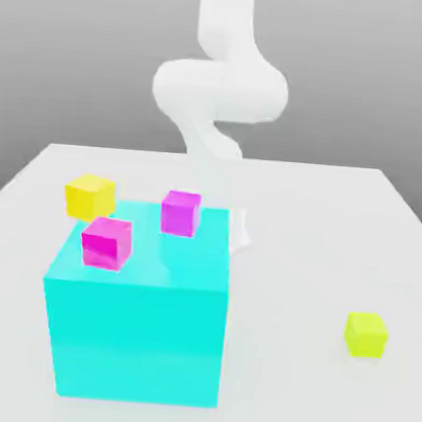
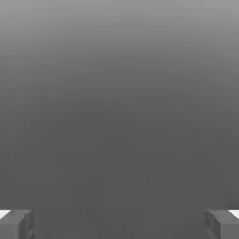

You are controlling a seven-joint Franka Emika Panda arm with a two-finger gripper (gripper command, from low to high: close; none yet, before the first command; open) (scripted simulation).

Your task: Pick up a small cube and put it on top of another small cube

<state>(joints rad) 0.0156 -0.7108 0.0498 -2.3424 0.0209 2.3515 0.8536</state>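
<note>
Gripper (image 2: 119, 224) spread wide, nothing btwn fingers (image 2: 16, 224). Small cube (image 1: 365, 335) on tabletop (image 1: 321, 214), exterior view's right, well apart from cyan block (image 1: 138, 334). Two magenta cubes (image 1: 106, 242) atop block; golden-yellow cube (image 1: 90, 196) on it too.

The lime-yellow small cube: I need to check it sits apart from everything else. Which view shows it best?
The exterior view: the lime-yellow small cube sits alone on the table, toward that view's right, well apart from the big cyan block. The hand view gives nothing of the cube.
</note>
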